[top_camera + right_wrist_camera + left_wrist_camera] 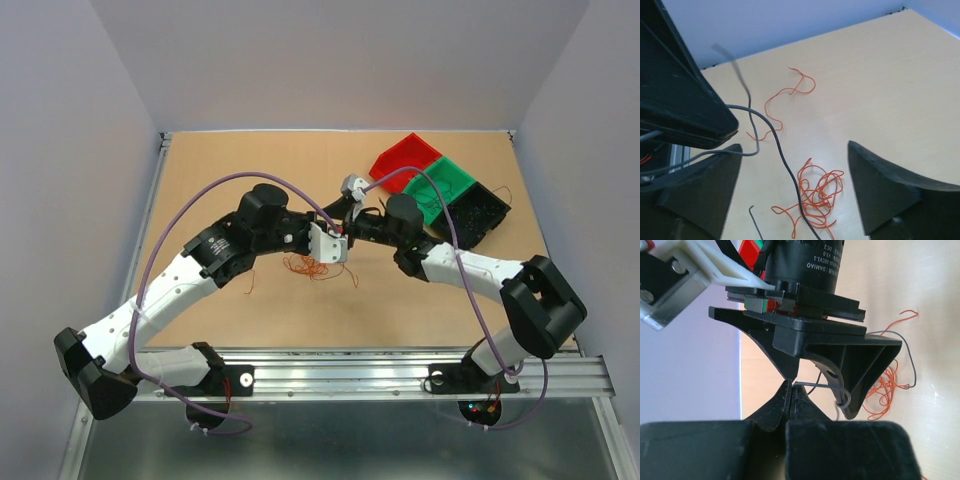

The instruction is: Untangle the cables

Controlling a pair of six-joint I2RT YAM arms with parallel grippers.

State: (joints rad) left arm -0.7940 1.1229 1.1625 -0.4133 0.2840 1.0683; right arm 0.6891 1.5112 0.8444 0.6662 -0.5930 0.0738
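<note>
One grey cable (810,385) pinched in shut left claw (790,392); orange cables (816,192) beneath wide-open right claw (792,146)

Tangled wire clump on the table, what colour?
The clump is orange-red, clearest from the right wrist.

Pale lilac walls (330,60) enclose a seemingly wooden tabletop (230,165).

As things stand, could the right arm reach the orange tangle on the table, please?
Probably yes: the right gripper hangs open above the orange tangle, which lies between its fingers in the wrist view, with nothing solid in between. Only a thin grey wire crosses it.
</note>
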